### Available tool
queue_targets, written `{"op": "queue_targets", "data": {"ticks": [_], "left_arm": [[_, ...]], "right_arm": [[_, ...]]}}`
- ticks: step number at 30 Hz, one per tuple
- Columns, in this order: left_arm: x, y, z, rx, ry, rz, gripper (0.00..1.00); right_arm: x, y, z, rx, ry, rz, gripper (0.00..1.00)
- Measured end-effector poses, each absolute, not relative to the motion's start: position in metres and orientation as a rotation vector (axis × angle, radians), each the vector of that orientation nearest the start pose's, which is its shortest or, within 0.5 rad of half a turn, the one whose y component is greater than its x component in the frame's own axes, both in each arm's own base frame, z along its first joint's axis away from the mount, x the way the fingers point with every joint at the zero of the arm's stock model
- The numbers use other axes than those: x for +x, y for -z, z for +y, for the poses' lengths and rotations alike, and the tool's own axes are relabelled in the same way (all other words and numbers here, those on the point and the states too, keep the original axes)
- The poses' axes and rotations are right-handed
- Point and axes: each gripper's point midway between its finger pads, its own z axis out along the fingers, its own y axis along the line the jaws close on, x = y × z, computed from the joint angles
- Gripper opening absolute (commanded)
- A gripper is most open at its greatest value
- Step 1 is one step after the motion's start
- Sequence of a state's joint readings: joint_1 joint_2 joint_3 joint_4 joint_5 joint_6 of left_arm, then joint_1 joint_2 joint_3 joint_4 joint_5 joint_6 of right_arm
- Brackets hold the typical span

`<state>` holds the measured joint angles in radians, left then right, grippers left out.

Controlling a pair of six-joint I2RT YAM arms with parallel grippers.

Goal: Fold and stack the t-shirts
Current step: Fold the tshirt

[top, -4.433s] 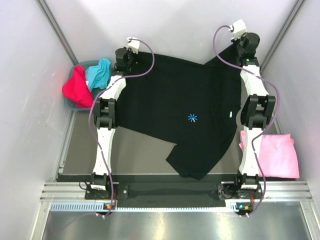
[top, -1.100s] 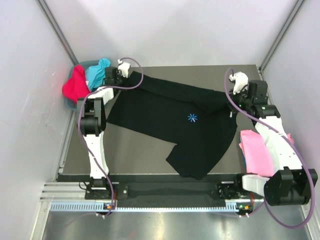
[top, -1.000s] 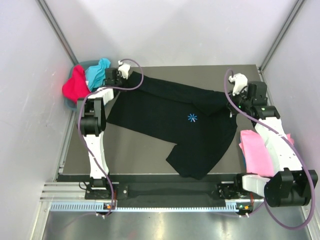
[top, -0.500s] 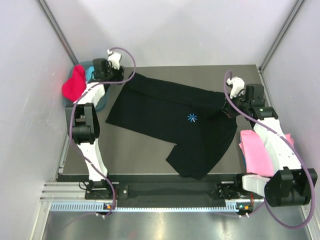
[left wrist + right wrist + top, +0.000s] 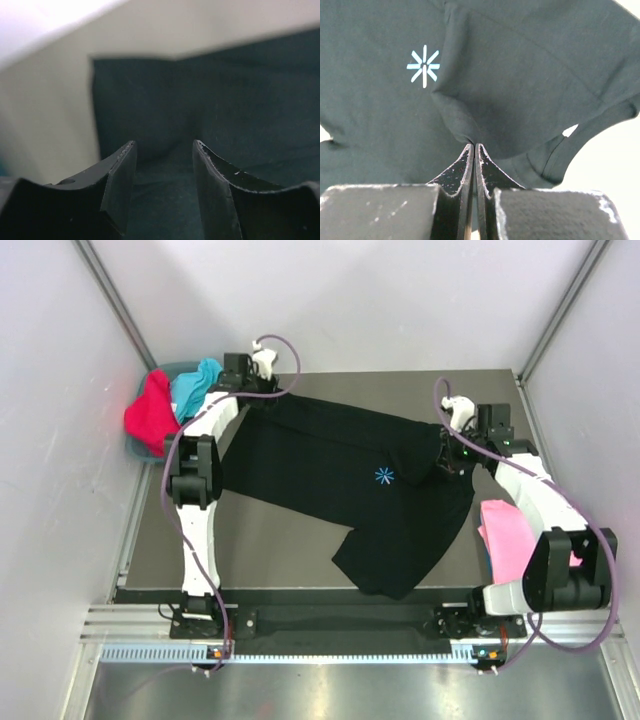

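On the table [image 5: 280, 532], the black t-shirt [image 5: 330, 455] puckers between the right gripper's [image 5: 474, 147] closed fingers [image 5: 456, 175].

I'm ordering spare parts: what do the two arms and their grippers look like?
Both the left arm and right arm have white links joined by black joints, with a purple cable looping along each. The left gripper and right gripper each have two flat black fingers, scuffed pale along their edges.

A lab test cell: white panels [image 5: 350, 300] box in a dark surface [image 5: 270, 540], two robot arms [image 5: 198, 540] (purple cables [image 5: 285, 365] trailing) bolted to a metal rail [image 5: 120, 622].
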<state>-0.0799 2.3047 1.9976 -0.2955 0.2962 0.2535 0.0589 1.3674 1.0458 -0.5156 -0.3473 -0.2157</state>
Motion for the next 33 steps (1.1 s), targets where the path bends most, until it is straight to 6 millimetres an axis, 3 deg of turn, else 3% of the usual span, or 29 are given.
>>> {"op": "queue_targets", "data": {"ticks": [4,8,16,24,28,33], "left_arm": [[0.614,-0.076,-0.092,0.543,0.222,2.189,0.54],[0.611,-0.056,-0.085,0.535,0.214,2.235,0.53],[0.607,-0.045,-0.078,0.539,0.205,2.270,0.47],[0.578,-0.038,-0.058,0.529,0.206,2.333,0.48],[0.576,-0.039,-0.051,0.525,0.194,2.337,0.48],[0.577,-0.039,-0.050,0.527,0.191,2.336,0.48]], "right_arm": [[0.361,-0.147,0.073,-0.481,-0.338,2.307,0.00],[0.376,-0.148,0.074,-0.479,-0.337,2.296,0.00],[0.394,-0.147,0.074,-0.482,-0.331,2.298,0.00],[0.399,-0.153,0.072,-0.476,-0.314,2.287,0.00],[0.400,-0.152,0.070,-0.469,-0.304,2.286,0.00],[0.399,-0.140,0.053,-0.419,-0.271,2.319,0.00]]}}
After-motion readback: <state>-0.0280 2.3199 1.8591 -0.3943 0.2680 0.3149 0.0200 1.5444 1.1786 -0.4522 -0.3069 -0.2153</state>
